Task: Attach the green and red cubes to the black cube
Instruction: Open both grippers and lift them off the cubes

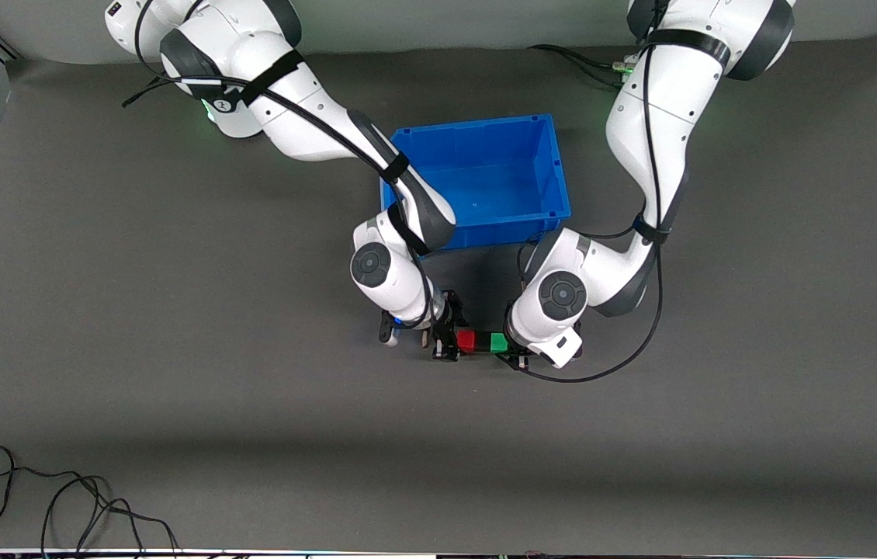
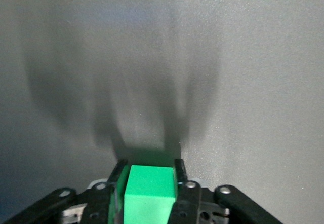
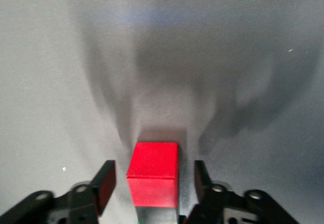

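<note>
Now left gripper (image 2: 150, 193) fingers are opening around the smooth green cube (image 2: 150, 193); right gripper (image 3: 153, 181) fingers flank the red cube (image 3: 153, 181), apart.

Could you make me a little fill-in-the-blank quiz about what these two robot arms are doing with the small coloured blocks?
1. The left gripper is opening around the small bright ____ cube.
2. The small bright red cube sits between the right gripper's fingers, which are ____.
3. In the front view, the red cube and the small bright green cube sit ____ each other.
4. The blue plastic bin holds ____ cubes.

Missing words: green; open; beside; no
</note>
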Motion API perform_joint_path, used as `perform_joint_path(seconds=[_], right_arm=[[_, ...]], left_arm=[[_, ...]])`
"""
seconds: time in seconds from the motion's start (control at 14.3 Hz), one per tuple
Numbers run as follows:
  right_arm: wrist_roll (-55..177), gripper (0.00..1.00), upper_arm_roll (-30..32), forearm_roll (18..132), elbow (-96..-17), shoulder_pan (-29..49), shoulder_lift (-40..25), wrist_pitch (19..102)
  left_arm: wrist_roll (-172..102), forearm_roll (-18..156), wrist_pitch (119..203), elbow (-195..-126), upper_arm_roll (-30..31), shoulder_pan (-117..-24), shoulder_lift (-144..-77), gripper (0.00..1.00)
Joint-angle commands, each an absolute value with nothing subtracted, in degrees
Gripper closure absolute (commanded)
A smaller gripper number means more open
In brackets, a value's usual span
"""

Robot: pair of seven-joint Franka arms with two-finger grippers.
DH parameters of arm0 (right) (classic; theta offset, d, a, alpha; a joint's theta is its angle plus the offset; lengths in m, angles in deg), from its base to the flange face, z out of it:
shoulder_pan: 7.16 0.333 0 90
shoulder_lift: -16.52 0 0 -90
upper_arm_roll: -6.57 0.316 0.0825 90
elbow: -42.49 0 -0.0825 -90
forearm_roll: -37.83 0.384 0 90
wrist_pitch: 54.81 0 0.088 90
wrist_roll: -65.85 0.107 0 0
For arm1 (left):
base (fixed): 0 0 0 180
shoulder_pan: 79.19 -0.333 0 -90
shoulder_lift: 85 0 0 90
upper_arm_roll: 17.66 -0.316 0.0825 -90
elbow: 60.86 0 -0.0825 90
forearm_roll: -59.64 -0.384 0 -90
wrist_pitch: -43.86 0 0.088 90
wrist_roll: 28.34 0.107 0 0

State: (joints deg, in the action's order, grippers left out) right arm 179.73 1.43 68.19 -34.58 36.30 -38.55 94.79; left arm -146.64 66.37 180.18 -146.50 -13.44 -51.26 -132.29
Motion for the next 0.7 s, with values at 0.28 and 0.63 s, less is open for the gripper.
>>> perform_joint_path(seconds=[0.28, 0.63], right_arm=[[179.8, 0.00, -0.5, 59.6, -31.8, 34.1, -33.1, 81.3], [167.2, 0.00, -0.6, 55.0, -32.2, 27.9, -24.9, 64.7]], left_arm=[[-145.3, 62.6, 173.1, -146.2, -14.1, -54.3, -125.4, 0.00], [-125.9, 63.0, 161.6, -146.7, -13.9, -60.2, -115.9, 0.00]])
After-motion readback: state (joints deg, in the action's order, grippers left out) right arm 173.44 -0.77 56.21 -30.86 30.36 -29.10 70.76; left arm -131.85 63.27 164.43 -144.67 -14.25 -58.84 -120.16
